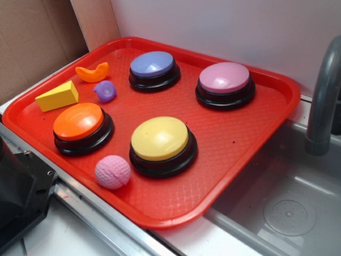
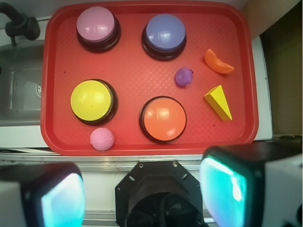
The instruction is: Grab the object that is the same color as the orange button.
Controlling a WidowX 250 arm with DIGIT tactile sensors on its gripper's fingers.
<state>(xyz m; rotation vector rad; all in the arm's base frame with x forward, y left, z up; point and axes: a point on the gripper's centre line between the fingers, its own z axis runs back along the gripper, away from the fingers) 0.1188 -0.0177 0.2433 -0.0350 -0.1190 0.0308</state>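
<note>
Plainly, the orange crescent toy (image 1: 92, 72) is the thing to grab, since it alone among the loose pieces shares the colour of the orange button (image 1: 79, 121). It lies flat on the red tray (image 1: 234, 138), in the far corner beyond the orange button, apart from it and touching nothing. Its hollow side faces up and away from the button in the exterior view, so the two tips offer narrow ends and the thick middle looks the better place to pinch.

Between the crescent and the orange button sits a small purple lump (image 1: 105, 90), near both. The yellow wedge block (image 1: 57, 96) lies just to the outer side of the orange button, toward the tray's rim. Farther from the button stand the yellow button (image 1: 160, 138), the blue button (image 1: 153, 64) and the pink button (image 1: 225, 78), with a pink ball (image 1: 112, 172) at the near rim.

In the wrist view the fingers (image 2: 142, 189) hang well back from the orange button, over the desk edge short of the tray, spread wide and holding nothing. Their tips look blurred and cropped, so the exact gap is probably wide but uncertain. The reach toward the crescent has not begun.
</note>
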